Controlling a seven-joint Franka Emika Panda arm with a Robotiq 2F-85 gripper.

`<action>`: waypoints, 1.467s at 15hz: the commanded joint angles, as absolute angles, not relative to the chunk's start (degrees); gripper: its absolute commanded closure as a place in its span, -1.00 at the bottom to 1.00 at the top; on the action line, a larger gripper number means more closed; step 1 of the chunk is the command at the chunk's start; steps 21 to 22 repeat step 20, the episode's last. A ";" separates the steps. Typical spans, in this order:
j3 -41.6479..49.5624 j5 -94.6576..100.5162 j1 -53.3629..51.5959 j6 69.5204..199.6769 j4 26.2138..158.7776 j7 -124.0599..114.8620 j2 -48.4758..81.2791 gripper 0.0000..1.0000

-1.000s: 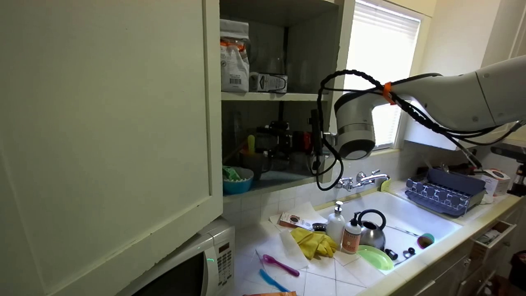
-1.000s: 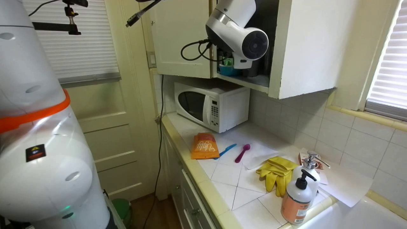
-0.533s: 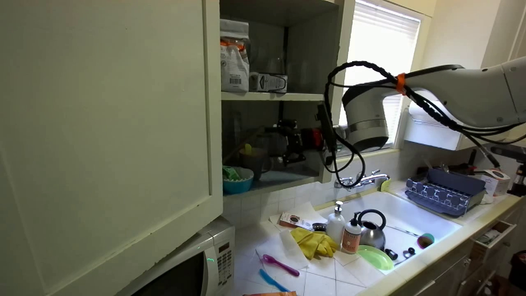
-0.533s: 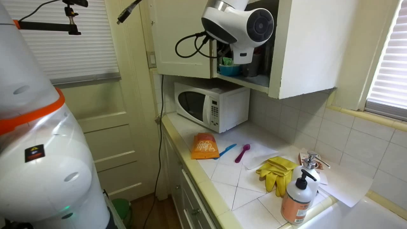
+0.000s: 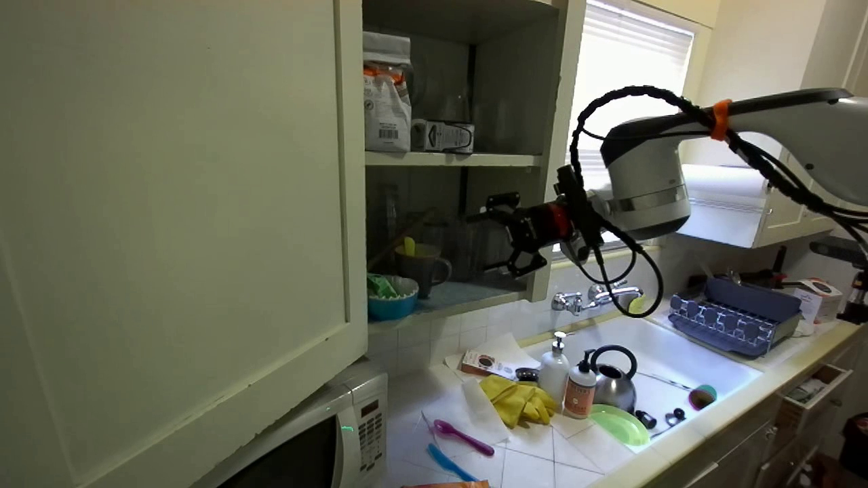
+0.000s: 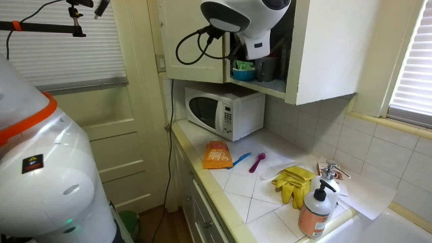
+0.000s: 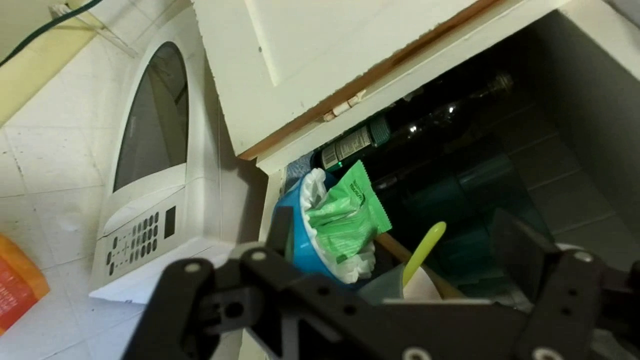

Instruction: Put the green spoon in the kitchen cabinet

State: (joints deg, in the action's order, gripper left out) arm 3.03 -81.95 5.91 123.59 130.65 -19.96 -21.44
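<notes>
Spoon [image 5: 409, 246] sits in the mug [image 5: 427, 272] inside the cabinet [image 5: 502, 160]; your gripper [image 5: 483, 242] is spread, holding nothing.
Push forward and you could knock the mug over, spilling the spoon; swing sideways this close and you may clip the cabinet.

tiled counter [image 6: 237, 184]: microwave [image 6: 248, 113], pouch [image 6: 217, 155], knife [image 6: 242, 158], purple spoon [image 6: 257, 163], gloves [image 6: 294, 180]

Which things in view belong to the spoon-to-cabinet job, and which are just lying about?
Job: green spoon, only its handle showing out of the mug; cabinet; claw, open.
Lying about: purple spoon; blue utensil; gloves; orange pouch; kettle.
</notes>
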 commanded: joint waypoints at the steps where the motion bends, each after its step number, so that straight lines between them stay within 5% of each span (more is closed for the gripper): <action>1: 2.91 -72.59 7.91 121.23 134.76 -24.35 -27.13 -1.00; 14: 3.52 -30.87 14.10 97.55 127.75 -25.39 -37.69 -1.00; 22: 3.59 -30.08 12.63 98.11 126.30 -25.13 -37.84 -1.00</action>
